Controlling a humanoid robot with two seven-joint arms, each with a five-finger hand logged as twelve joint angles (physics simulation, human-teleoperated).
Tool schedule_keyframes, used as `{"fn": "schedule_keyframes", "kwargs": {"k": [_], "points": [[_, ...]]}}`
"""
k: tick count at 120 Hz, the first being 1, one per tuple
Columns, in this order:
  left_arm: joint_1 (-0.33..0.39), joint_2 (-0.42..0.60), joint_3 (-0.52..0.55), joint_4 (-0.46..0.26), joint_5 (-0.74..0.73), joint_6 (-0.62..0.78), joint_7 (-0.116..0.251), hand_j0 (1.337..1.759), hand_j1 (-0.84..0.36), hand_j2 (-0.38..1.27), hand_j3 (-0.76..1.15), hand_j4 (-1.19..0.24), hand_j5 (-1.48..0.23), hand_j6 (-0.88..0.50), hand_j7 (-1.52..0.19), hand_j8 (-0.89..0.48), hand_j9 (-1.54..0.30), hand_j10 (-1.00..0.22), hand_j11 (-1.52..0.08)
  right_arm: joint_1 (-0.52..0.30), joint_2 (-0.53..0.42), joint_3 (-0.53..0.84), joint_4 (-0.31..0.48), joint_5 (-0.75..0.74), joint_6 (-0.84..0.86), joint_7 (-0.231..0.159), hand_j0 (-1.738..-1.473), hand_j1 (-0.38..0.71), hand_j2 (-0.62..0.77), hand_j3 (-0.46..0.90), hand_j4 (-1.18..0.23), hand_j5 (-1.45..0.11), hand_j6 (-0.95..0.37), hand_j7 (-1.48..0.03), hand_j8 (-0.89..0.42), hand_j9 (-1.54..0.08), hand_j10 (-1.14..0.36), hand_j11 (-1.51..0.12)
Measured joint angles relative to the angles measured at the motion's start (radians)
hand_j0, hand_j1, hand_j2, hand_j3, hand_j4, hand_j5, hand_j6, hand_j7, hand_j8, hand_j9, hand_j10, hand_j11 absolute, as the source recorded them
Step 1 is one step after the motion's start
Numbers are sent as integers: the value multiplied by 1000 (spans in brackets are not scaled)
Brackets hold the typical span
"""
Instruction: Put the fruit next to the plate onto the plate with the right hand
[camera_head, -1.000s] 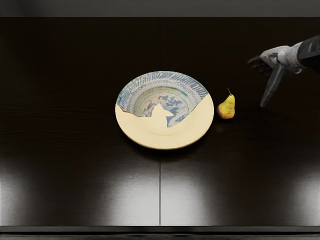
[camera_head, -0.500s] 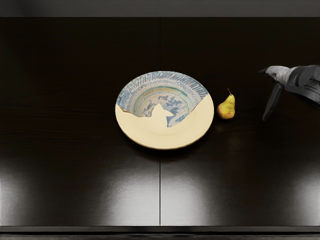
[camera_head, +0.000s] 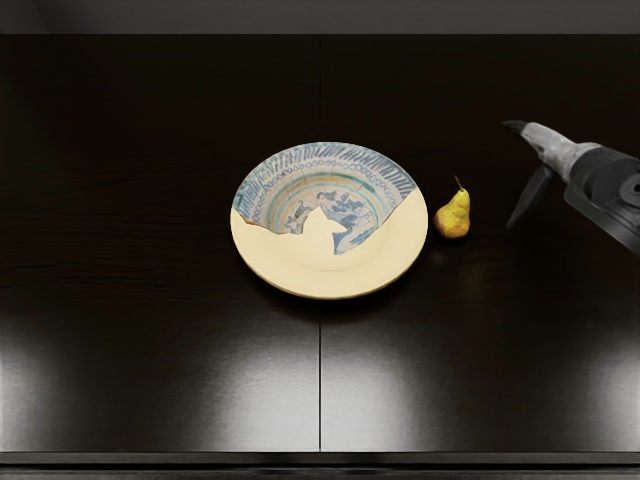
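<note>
On the dark worktop (camera_head: 150, 330) we find the plate (camera_head: 300, 272) at centre. Just beside its right rim is the pear (camera_head: 453, 216), its long axis running up the picture with the stem at the far end. Further right, apart from the fruit, the right robot hand (camera_head: 548, 160) hangs with fingers spread, holding nothing. We judge the reach must go leftward: the pear lies between hand and plate.
</note>
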Motion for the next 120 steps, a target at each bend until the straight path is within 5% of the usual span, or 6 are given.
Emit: {"fn": "schedule_keyframes", "kwargs": {"k": [16,85,120], "points": [[-1,0,0,0,0,0,0,1658,349,0,0,0,0,0,0,0,0,0,0,-35,-5,31,2,0,7,63,-1658,-317,-4,0,-30,-37,-32,-37,-31,-37,-30,-37],[-3,0,3,1,0,0,0,1658,349,0,0,0,0,0,0,0,0,0,0,-116,-29,44,2,3,22,150,-1658,-316,-4,0,-31,-38,-32,-38,-32,-38,-31,-38],[-3,0,2,0,0,0,0,1658,349,0,0,0,0,0,0,0,0,0,0,-142,2,43,-20,-3,14,226,-1658,-240,-16,0,-94,-120,-95,-120,-95,-120,-94,-120]]}}
